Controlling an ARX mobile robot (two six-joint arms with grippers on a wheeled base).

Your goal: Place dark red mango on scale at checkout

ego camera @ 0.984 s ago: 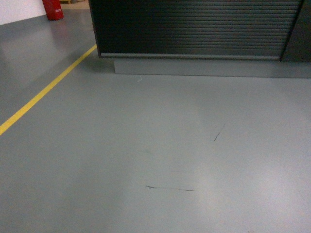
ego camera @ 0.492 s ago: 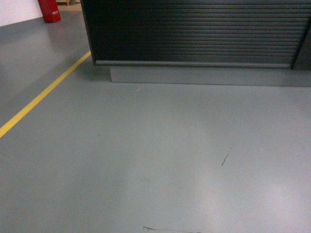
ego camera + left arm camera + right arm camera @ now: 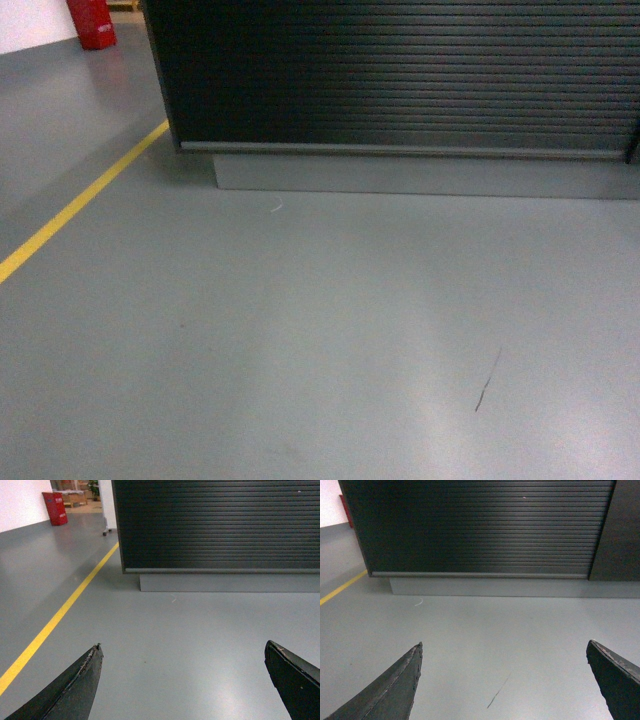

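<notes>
The left gripper's [image 3: 182, 680] two black tapered fingers [image 3: 75, 690] stand wide apart, nothing between them, over a smooth grey floor [image 3: 200, 630]. Ahead stands the black checkout counter with horizontally ribbed front panel [image 3: 215, 525]. A yellow floor line [image 3: 65, 610] runs toward a red box-shaped object [image 3: 55, 508] near the far wall.

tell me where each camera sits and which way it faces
Head: on the robot, slanting down at the floor and the checkout front; no arm shows.
Left wrist: low, facing forward; open left gripper fingertips frame the floor, yellow line to the left.
Right wrist: low, facing forward at the checkout; open right gripper fingertips show.
Shared: all three see the checkout's ribbed front, its grey plinth and the yellow line.
</notes>
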